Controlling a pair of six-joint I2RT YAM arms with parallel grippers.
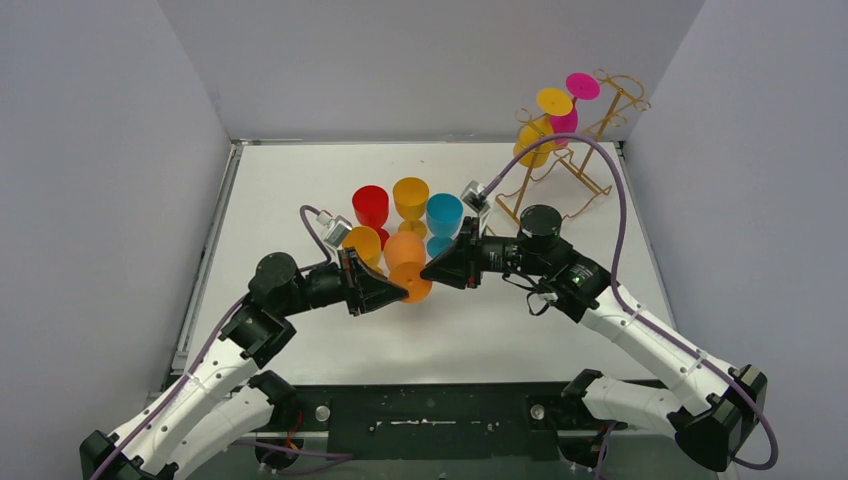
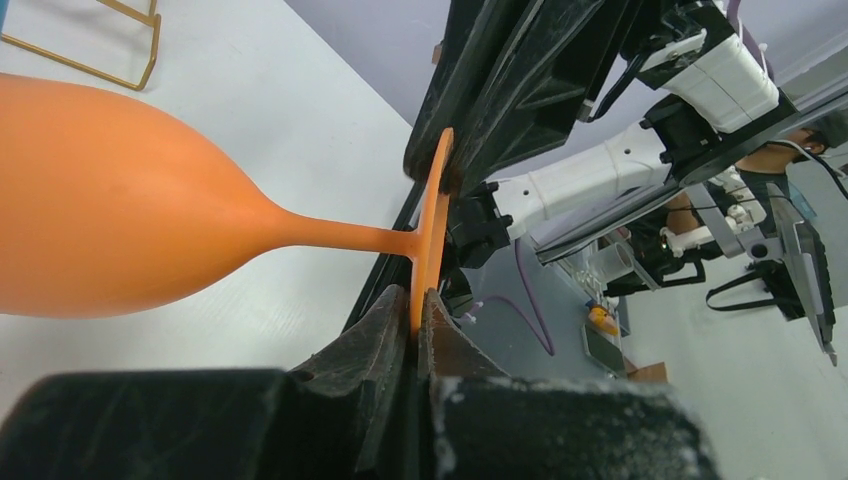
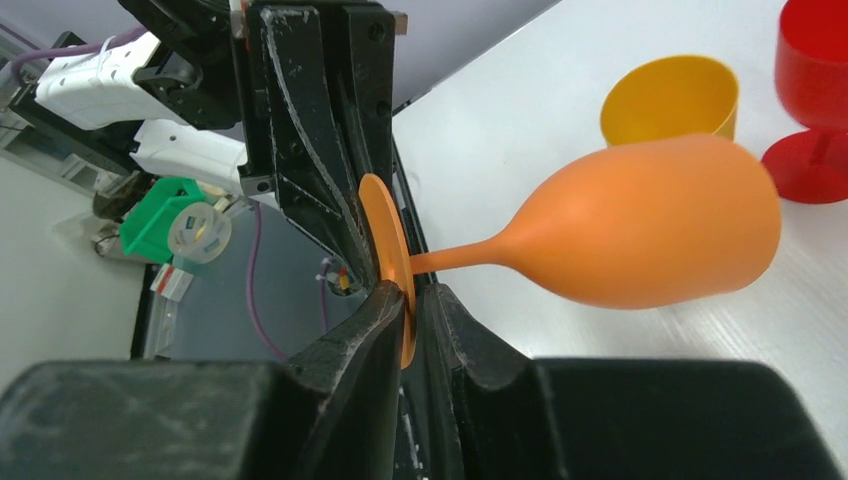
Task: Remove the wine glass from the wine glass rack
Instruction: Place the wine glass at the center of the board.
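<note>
The left pincer [image 2: 415, 303] is closed tight on the rim of the thin, flat foot [image 2: 432, 215] of the orange wine glass [image 2: 120, 200]. Its black, rough-faced fingers [image 2: 380, 335] press the disc from both sides. The right pincer [image 3: 408, 298] meets the same foot from the opposite edge. Its fingers stand a sliver apart around the disc, and whether they grip it I cannot tell.

The glass is matte and opaque, like smooth plastic, with a slim stem flaring into a rounded, egg-shaped bowl. It lies on its side between the two pincers, with the bowl pointing towards the far side of the table [image 1: 290, 180], which is white with a faint brushed sheen.

Just beyond the bowl stand four glasses of the same make:
- a red glass [image 1: 370, 205]
- an amber glass [image 1: 410, 193]
- a blue glass [image 1: 444, 212]
- a yellow-orange glass [image 1: 361, 243], beside the left pincer

The wine glass rack [image 1: 612, 108], thin gold wire with curled loops on top and slanted legs, sits in the far right corner, well apart from the orange glass. A yellow hanging glass [image 1: 534, 142] and a magenta hanging glass [image 1: 565, 122] hang on it, foot up and bowl down.

A purple cable [image 1: 618, 215] arcs over the right arm.
</note>
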